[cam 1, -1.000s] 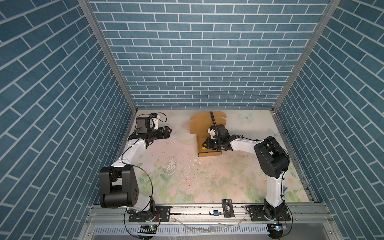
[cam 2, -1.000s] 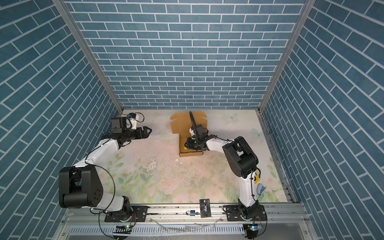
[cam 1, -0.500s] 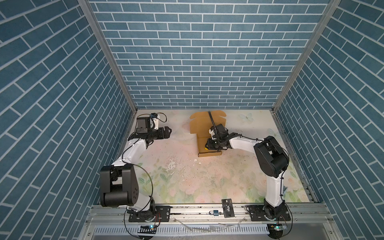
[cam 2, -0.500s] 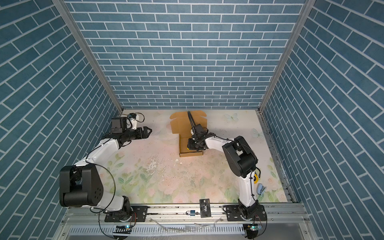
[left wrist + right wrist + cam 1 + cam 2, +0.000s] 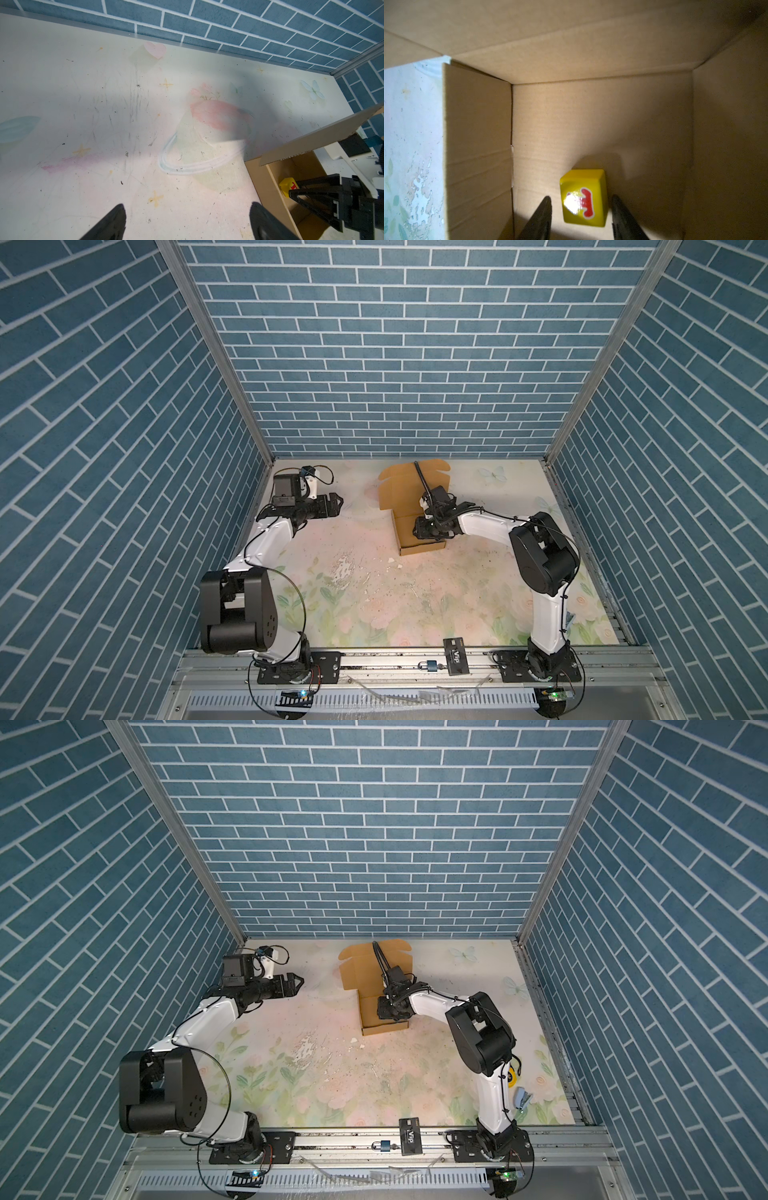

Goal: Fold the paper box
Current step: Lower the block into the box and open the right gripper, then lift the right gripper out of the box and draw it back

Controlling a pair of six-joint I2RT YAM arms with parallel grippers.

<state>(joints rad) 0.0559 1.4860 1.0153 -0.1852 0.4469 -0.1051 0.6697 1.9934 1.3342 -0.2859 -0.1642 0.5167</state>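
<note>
The paper box [image 5: 405, 526] [image 5: 368, 1011] is tan cardboard and stands at the back centre, its lid flap [image 5: 399, 485] raised. My right gripper [image 5: 419, 531] [image 5: 383, 1009] reaches down inside it. In the right wrist view this gripper [image 5: 581, 198] is open, and a yellow cube with a red mark [image 5: 583, 197] lies on the box floor [image 5: 591, 124] between the fingers, with a gap on each side. My left gripper [image 5: 338, 504] [image 5: 299, 982] [image 5: 188, 206] hovers open and empty over the table at the back left. The left wrist view shows the box wall [image 5: 264, 187] and the cube [image 5: 287, 184].
Blue brick walls close in the table on three sides. A black card [image 5: 456, 662] and a small padlock [image 5: 428, 666] lie on the front rail. A small blue object [image 5: 523, 1099] sits at the front right. The floral mat has a worn patch [image 5: 345, 572] mid-table.
My right gripper's jaws have widened inside the box, and its wrist has shifted slightly. The left arm has not moved.
</note>
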